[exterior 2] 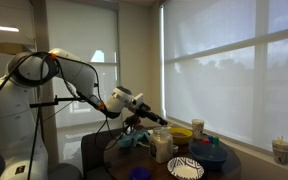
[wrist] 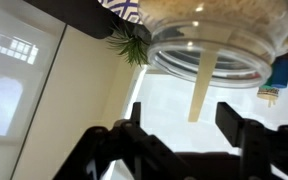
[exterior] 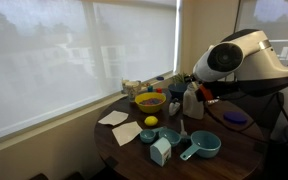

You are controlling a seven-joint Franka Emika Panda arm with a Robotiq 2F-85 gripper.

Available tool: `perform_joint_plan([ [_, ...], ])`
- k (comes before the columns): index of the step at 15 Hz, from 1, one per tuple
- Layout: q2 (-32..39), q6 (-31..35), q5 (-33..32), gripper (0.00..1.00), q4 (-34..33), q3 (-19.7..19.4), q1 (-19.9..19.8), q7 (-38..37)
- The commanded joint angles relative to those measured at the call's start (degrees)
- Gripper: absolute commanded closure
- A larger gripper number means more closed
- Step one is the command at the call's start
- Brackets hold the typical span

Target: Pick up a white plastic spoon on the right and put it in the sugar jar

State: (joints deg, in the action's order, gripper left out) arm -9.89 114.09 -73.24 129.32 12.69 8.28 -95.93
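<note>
The sugar jar (wrist: 209, 55), clear with whitish-beige grains, fills the top of the wrist view. It also shows in both exterior views (exterior: 192, 101) (exterior 2: 162, 147). The white plastic spoon (wrist: 201, 85) stands in the jar, and its handle sticks out toward the camera. My gripper (wrist: 184, 120) is open. Its two dark fingers sit on either side of the handle and do not touch it. In both exterior views the gripper (exterior: 189, 86) (exterior 2: 154, 121) hovers just above the jar.
On the round dark table (exterior: 239, 150) are a yellow bowl (exterior: 150, 101), a lemon (exterior: 151, 122), teal measuring cups (exterior: 202, 146), napkins (exterior: 114, 118) and a purple item (exterior: 236, 116). A patterned plate (exterior 2: 186, 168) and a paper cup (exterior 2: 197, 128) stand nearby. Window blinds lie behind.
</note>
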Motion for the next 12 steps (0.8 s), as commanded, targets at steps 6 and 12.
perform_joint_plan([
  [6,-2.35,-0.75,12.18,0.0,-7.14,-3.21,-0.03,2.57],
  [12,-4.09,-3.11,28.3,0.0,-14.78,-5.93,-1.09,14.65],
])
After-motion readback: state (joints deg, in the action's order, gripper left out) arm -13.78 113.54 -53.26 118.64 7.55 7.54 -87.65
